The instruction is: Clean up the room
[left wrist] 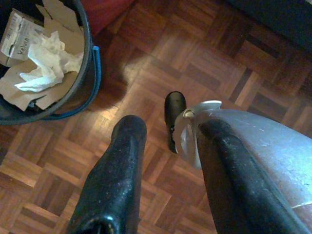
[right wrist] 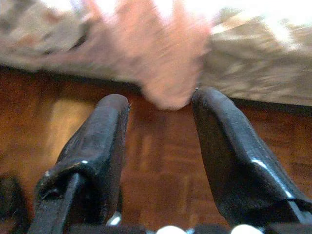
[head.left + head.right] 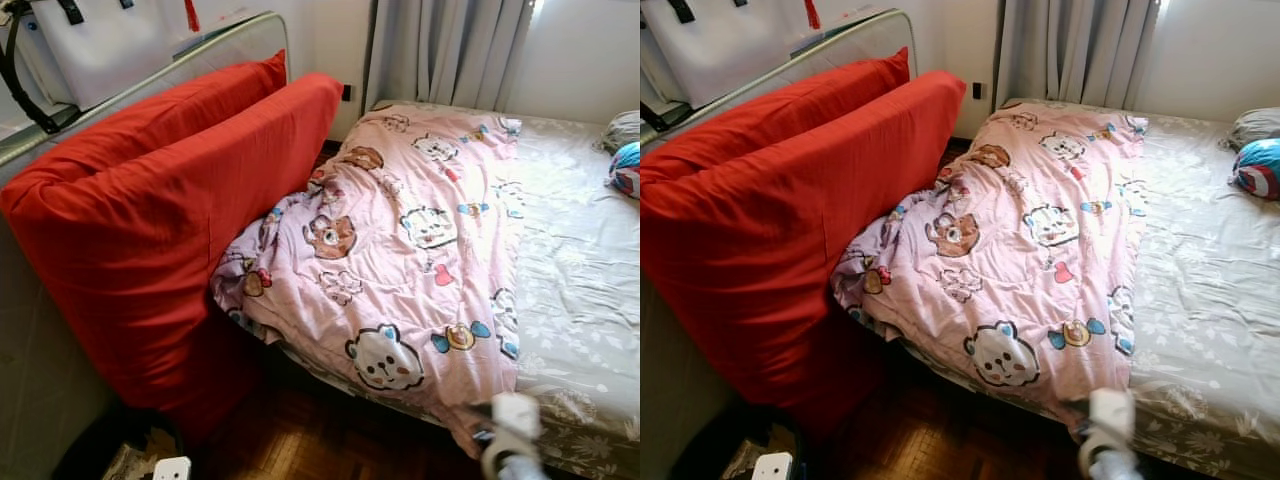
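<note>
Pink cartoon-print quilt [image 3: 400, 250] lying crumpled across the left half of the bed with the pale floral sheet [image 3: 575, 290], one corner drooping over the edge toward the dark parquet floor [image 1: 204, 73]. Right gripper [image 2: 158, 105] low beside the bed, fingers spread wide and holding nothing, the hanging pink corner just ahead between the tips. Likely step: catching that corner to straighten the quilt. Better to push forward until cloth sits deep between the pads, then close firmly on a thick fold, not on the thin edge. Then lift before pulling, away from the large red cushions [image 3: 170, 200]. Left gripper [image 1: 170, 131] idle over the floor, fingers parted and empty, near the black bucket of cardboard and paper scraps [image 1: 90, 63].
</note>
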You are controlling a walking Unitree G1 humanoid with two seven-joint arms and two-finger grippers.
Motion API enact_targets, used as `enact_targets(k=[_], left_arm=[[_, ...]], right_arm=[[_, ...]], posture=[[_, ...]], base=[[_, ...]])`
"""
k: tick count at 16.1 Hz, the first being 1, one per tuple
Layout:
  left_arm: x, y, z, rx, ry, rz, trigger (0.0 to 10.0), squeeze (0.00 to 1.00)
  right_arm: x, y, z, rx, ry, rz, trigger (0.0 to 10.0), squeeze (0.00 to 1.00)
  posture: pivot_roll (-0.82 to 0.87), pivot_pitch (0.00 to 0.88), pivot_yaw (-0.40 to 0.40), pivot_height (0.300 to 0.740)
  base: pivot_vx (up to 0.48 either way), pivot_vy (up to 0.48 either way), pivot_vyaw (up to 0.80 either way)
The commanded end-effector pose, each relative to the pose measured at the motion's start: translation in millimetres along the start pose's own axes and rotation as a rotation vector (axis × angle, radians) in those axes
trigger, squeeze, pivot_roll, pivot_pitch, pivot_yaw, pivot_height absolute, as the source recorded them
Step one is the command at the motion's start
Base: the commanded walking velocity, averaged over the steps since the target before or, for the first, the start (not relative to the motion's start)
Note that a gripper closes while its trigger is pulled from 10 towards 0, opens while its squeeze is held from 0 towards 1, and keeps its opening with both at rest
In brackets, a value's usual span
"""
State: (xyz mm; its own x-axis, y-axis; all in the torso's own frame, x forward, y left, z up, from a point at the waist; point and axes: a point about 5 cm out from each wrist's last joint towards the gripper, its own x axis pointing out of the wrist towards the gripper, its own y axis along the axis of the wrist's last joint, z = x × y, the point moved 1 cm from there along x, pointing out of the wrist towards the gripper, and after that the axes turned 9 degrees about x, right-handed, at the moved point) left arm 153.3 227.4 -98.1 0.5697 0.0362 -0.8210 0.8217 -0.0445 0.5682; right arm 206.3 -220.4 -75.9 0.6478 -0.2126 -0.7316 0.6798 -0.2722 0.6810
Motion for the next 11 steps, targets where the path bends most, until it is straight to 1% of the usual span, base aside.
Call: enact_targets(k=[1,2,3,5,8,9,11], left_arm=[[-0.9,-3.8,-1.9,0.012,-0.001,-0.025,10.0,0.00],[-0.4,-2.7,-1.0,0.011,-0.002,-0.022,10.0,0.00],[-0.2,-2.2,-0.7,0.010,-0.003,-0.021,10.0,0.00],[0.4,-0.8,0.5,0.006,-0.004,-0.018,10.0,0.00],[0.9,0.2,1.5,-0.002,-0.002,-0.016,10.0,0.00],[0.9,0.3,1.4,-0.003,0.000,-0.017,10.0,0.00],[0.9,0.3,1.2,-0.002,0.000,-0.018,10.0,0.00]], right_arm=[[0.0,0.2,0.1,-0.015,0.014,0.001,10.0,0.00],[-3.1,-16.4,-14.4,-0.051,0.087,-0.063,10.0,0.00],[-4.3,-22.1,-18.5,-0.064,0.105,-0.086,10.0,0.00],[-7.1,-32.8,-24.3,-0.062,0.130,-0.125,10.0,0.00],[-9.6,-41.8,-23.2,-0.048,0.118,-0.158,10.0,0.00],[-10.1,-43.2,-22.8,-0.030,0.112,-0.157,10.0,0.00],[-10.6,-45.1,-21.4,-0.042,0.105,-0.162,10.0,0.00]], posture=[[0.01,0.016,0.005,0.740],[0.01,0.009,0.000,0.740],[0.01,0.009,0.000,0.740],[0.01,0.007,-0.005,0.740],[0.01,0.007,-0.013,0.740],[0.01,0.006,-0.013,0.740],[0.01,0.006,-0.009,0.740]], base=[[0.000,0.000,0.00],[0.000,0.000,0.00],[0.000,0.000,0.00],[0.000,0.000,0.00],[0.000,0.000,0.00],[0.000,0.000,0.00],[0.000,0.000,0.00]])
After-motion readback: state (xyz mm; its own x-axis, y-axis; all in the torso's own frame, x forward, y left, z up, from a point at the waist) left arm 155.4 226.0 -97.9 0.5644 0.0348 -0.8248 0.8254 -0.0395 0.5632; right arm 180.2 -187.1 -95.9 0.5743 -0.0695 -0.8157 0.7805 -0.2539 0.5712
